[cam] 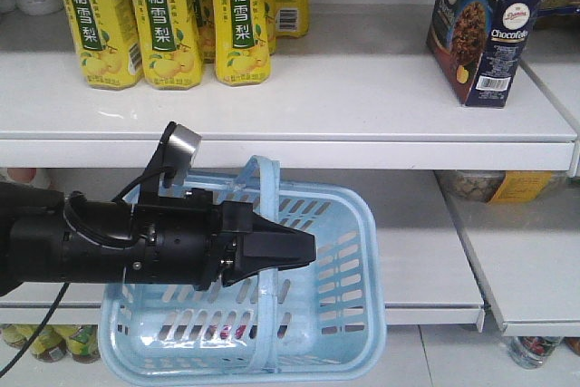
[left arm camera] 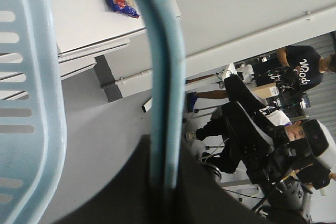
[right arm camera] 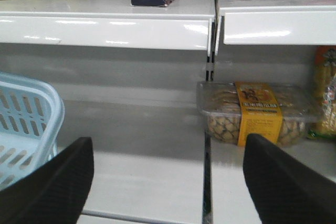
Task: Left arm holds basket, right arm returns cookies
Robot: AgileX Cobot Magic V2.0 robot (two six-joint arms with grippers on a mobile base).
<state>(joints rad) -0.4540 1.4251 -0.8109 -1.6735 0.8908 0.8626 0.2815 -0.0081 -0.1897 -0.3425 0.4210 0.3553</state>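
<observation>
Dark navy cookie carton [cam: 484, 26] upright at the upper shelf's right end; light blue slotted basket [cam: 344, 314] hangs below, handle [left arm camera: 164, 82] gripped.

The left arm [cam: 100, 246] is matte black, built of ribbed cylindrical joints with small screws and thin black cables looping along it. A silver-capped camera [cam: 184, 146] sits on a black stalk above its wedge-shaped gripper [cam: 272, 246]. The right gripper [right arm camera: 168, 187] shows two black fingers [right arm camera: 286, 184] with finely textured pads.
</observation>
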